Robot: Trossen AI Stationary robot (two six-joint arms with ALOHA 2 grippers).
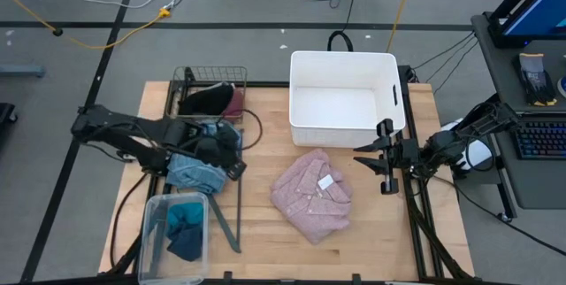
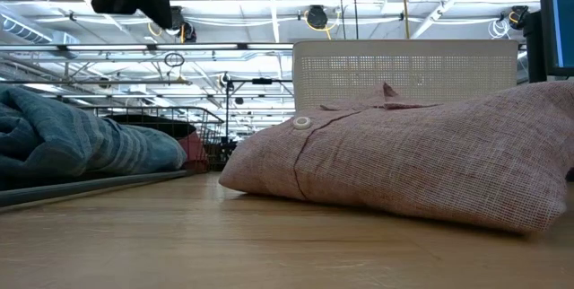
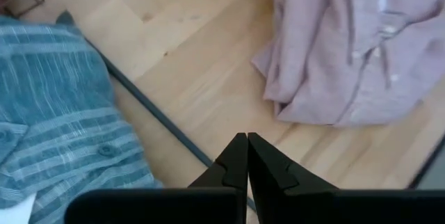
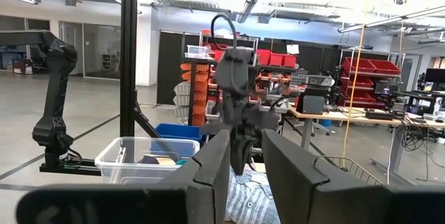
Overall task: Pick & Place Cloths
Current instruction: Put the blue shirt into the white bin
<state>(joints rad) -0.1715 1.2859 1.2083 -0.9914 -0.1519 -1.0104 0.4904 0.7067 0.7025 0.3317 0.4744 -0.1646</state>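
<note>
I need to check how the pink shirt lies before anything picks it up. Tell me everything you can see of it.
The pink shirt is a soft, finely woven fabric garment, pale pink, folded into a loose, puffy bundle. It shows a collar, a buttoned front with small white buttons and a white label near the neck. It lies flat on the wooden table, just in front of the white tub, apart from the blue striped top. No gripper touches it.
</note>
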